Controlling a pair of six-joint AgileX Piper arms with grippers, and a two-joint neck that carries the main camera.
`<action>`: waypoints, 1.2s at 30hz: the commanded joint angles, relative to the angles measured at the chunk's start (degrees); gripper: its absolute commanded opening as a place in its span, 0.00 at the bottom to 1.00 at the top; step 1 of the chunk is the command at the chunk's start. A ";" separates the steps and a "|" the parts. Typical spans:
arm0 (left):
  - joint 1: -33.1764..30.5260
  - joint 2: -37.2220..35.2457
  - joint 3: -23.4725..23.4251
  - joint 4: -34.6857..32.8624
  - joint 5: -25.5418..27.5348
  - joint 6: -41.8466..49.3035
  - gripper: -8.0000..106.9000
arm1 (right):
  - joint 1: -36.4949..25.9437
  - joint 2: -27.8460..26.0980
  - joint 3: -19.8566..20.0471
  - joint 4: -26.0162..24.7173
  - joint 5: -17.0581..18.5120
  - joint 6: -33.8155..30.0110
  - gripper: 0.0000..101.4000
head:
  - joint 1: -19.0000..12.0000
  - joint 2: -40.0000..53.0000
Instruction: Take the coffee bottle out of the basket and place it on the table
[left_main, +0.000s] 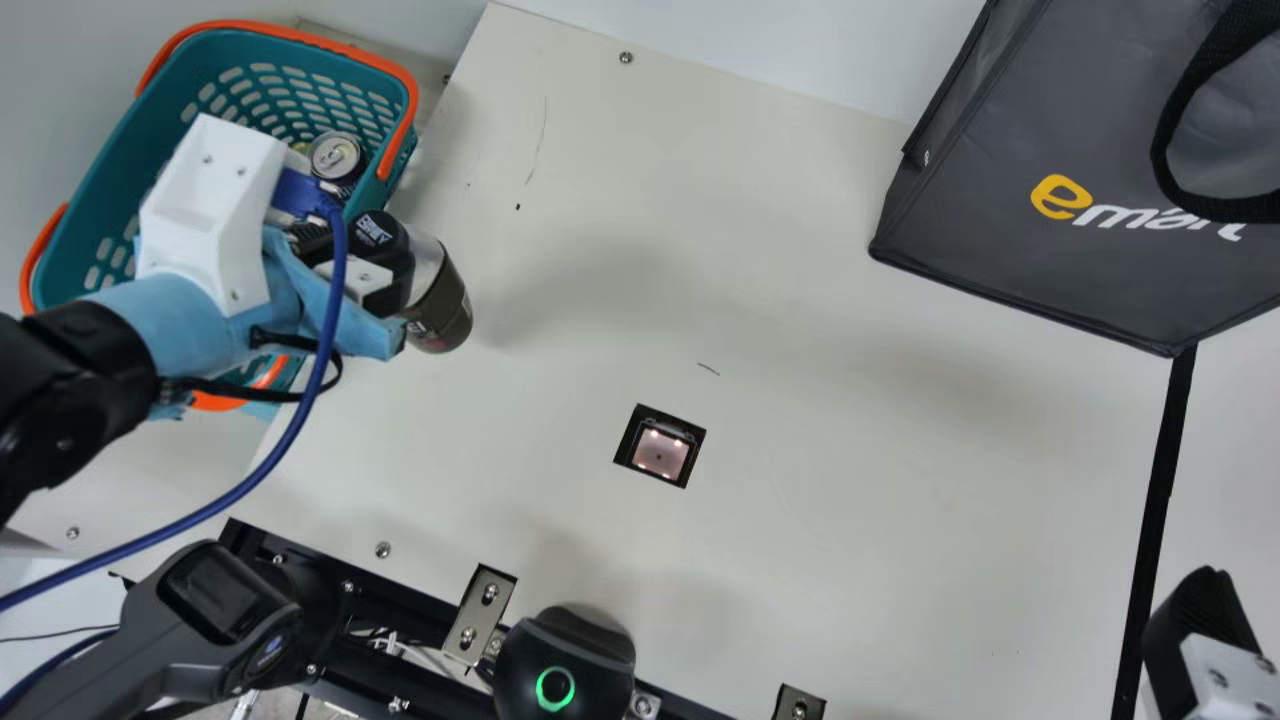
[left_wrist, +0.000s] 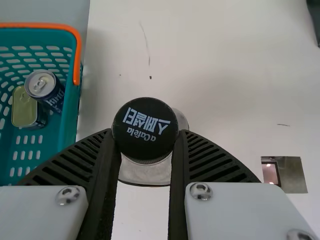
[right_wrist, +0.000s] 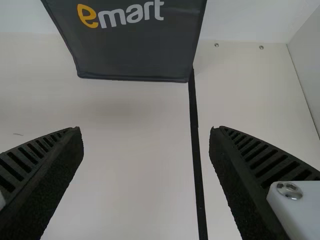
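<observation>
Nearest the robot, at the main view's right corner, the right pincer (right_wrist: 147, 131) stands spread and empty; this step looks like work for the left alone, so it is best kept out of the way. Farther out, the left pincer (left_wrist: 145, 135) is pinching the coffee bottle (left_main: 441, 310) high up, around its black cap. The bottle is out of the basket (left_wrist: 70, 116), over the counter (left_main: 800, 520) just beside the basket's wall, and looks close to upright. Whether its base touches the counter I cannot tell.

The step in hand seems to be setting it down. Keep the grip firm and the bottle plumb, ease it straight down until the base sits flat, and only then spread the pincer evenly. Held so high, it could swing or tip if let go early. A little more room from the basket would help the outer finger open. Then lift straight up, clear of the cap, before moving sideways.
</observation>
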 joint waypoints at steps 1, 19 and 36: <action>-1.55 -0.04 0.63 1.47 -0.18 -2.93 0.16 | 0.00 0.00 0.00 0.00 0.00 0.00 0.90 | -1.48 0.14; -12.51 3.03 4.95 9.65 -3.24 -18.44 0.16 | 0.00 0.00 0.00 0.00 0.00 0.00 0.90 | -1.48 0.14; -17.09 4.57 7.93 14.27 -4.76 -26.02 0.39 | 0.00 0.00 0.00 0.00 0.00 0.00 0.90 | -1.48 0.14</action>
